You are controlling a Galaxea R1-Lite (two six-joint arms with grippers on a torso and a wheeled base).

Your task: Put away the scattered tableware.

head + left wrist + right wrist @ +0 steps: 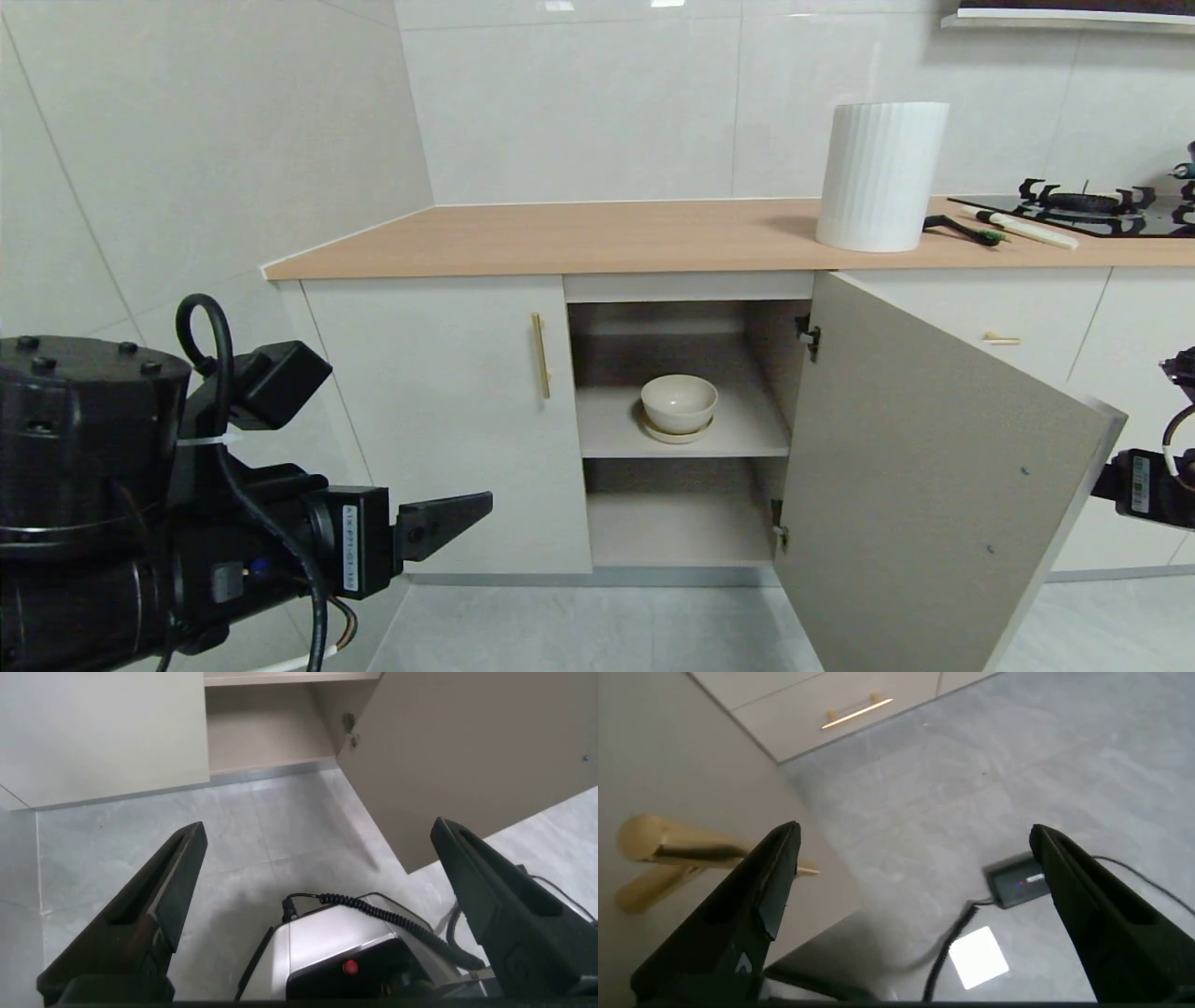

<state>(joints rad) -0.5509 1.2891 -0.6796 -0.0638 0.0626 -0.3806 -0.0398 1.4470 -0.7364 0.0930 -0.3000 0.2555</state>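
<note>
The bowl (pixel 679 401) is sitting on the cabinet shelf (pixel 747 434). The right gripper (pixel 915 838) is holding its fingers (pixel 757 896) wide and empty, with the open door (pixel 924 467)'s handle (pixel 663 845) lying just beside them; the left gripper (pixel 320 829) is gaping empty too, farther off

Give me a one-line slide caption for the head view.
Open cabinet door reveals a bowl stacked on a plate on the upper shelf.

White ribbed canister (pixel 882 177) upright on the wood countertop (pixel 607 238), near the black gas hob (pixel 1083 210) at the right end. Closed cabinet door (pixel 439 420) at left with vertical gold bar handle (pixel 541 355). Grey tiled floor (pixel 597 625); small black box (pixel 1022 879) with cable lying on it
</note>
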